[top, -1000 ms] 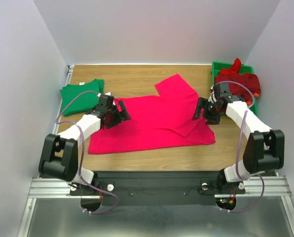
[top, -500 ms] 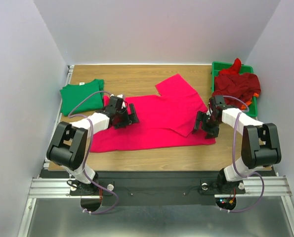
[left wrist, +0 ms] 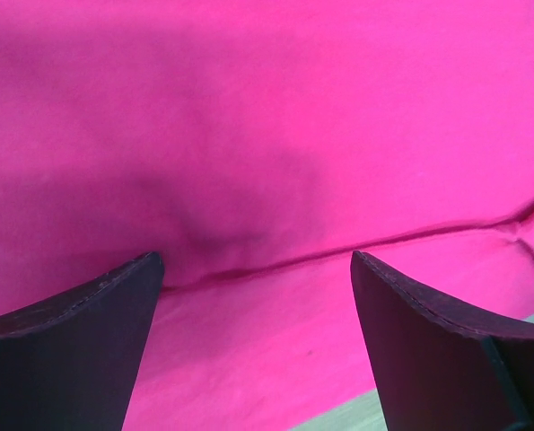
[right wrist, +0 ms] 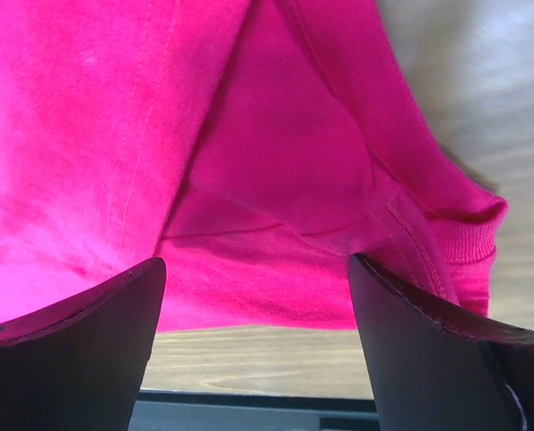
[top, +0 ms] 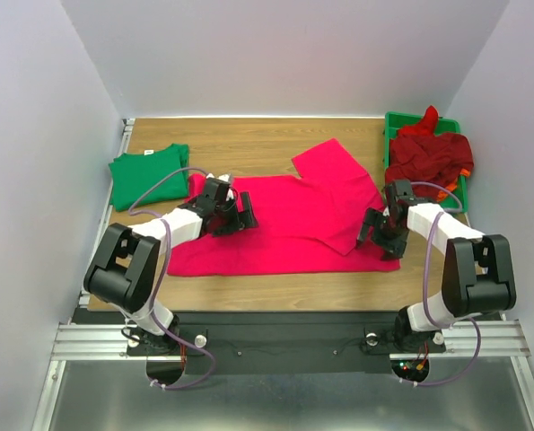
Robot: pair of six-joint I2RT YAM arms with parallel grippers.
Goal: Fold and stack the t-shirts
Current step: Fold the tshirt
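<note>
A bright pink-red t-shirt [top: 284, 224] lies spread on the wooden table, one sleeve pointing to the back right. My left gripper [top: 245, 212] is open low over its left part; the cloth [left wrist: 267, 162] fills the left wrist view. My right gripper [top: 374, 235] is open over the shirt's right edge, where a fold and a hem [right wrist: 410, 224] show. A folded green t-shirt [top: 148, 172] lies at the far left. Dark red and orange t-shirts [top: 428, 154] are heaped at the back right.
A green plastic tray [top: 394, 122] at the back right holds the heap of shirts. Bare wood [top: 231, 135] runs behind the pink shirt, and a strip of it lies along the near edge [right wrist: 267, 359]. White walls close in the table on three sides.
My left gripper has moved inward and my right one nearer over the pink shirt. The shirt has shifted slightly to the right, and its back sleeve with it.
</note>
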